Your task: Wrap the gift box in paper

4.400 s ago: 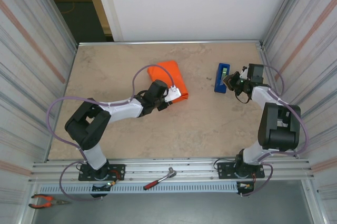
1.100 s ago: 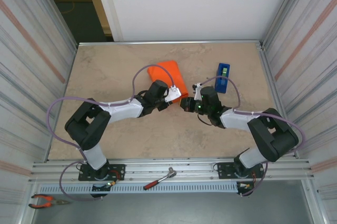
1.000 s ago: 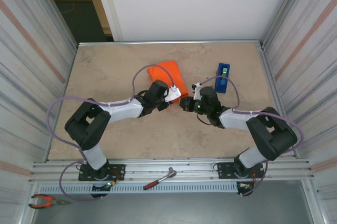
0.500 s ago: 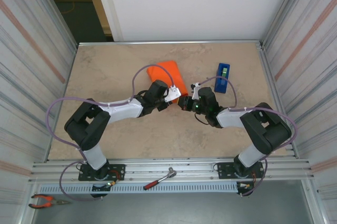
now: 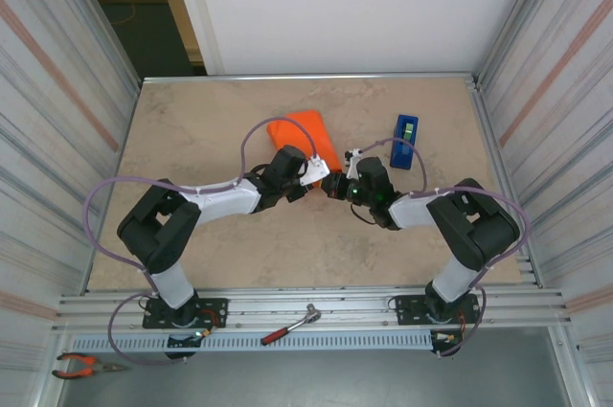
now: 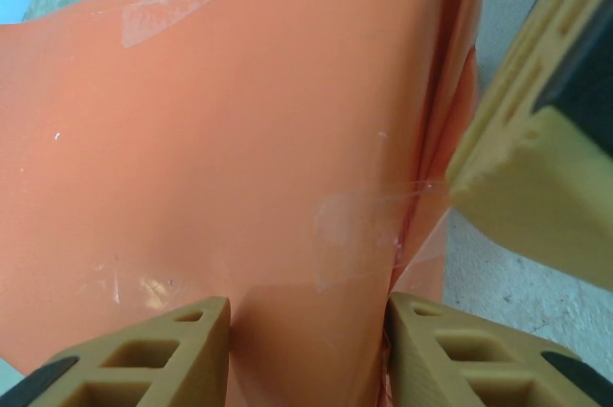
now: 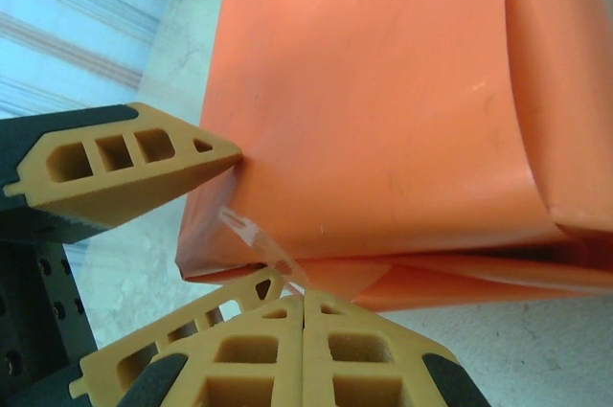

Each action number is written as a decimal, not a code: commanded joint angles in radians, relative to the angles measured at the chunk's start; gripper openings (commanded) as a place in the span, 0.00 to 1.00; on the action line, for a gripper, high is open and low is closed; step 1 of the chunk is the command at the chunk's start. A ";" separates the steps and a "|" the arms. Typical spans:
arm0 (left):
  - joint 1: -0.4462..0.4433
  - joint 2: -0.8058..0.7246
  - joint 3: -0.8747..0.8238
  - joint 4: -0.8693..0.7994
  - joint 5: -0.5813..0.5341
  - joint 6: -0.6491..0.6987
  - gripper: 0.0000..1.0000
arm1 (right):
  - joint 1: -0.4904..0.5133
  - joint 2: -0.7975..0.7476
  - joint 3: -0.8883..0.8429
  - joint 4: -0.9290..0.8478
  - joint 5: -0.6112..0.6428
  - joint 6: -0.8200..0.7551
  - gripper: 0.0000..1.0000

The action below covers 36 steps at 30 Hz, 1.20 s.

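Fig.: paper (image 5: pixel 305 137), folded & taped into a parcel, lies on the table (image 5: pixel 211 120) toward the middle of its far edge; marking on the blue tape dispenser (image 5: pixel 404 142) to its right too small to read. L arm reaches from the near-left corner, left gripper (image 6: pixel 305 316) fingers astride the parcel's near end, not yet pinching it; R arm doubles back leftward, right gripper (image 7: pixel 305 294) fingers pressed together on a clear tape strip (image 7: pixel 254 235) at the parcel's corner

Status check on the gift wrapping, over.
Left gripper part open around the paper, folded into a package. Right gripper shut, pinching clear tape strip at its edge. Nothing blocking; tape dispenser sits apart.
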<state>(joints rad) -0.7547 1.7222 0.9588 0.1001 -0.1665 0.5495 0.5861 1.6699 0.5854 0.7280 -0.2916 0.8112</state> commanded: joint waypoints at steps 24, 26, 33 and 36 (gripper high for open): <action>-0.015 -0.004 -0.005 -0.127 0.004 -0.034 0.43 | -0.014 0.070 0.056 0.052 -0.022 0.041 0.00; -0.015 -0.004 -0.005 -0.129 0.003 -0.036 0.43 | -0.013 0.066 0.055 0.052 -0.026 0.041 0.00; -0.017 -0.005 -0.005 -0.132 0.003 -0.039 0.43 | -0.014 0.036 0.034 0.040 -0.027 0.034 0.03; -0.018 -0.004 -0.004 -0.135 0.001 -0.040 0.43 | -0.014 0.018 0.025 0.028 -0.024 0.027 0.04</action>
<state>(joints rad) -0.7616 1.7222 0.9615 0.0921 -0.1780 0.5415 0.5755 1.7206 0.6136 0.7597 -0.3107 0.8345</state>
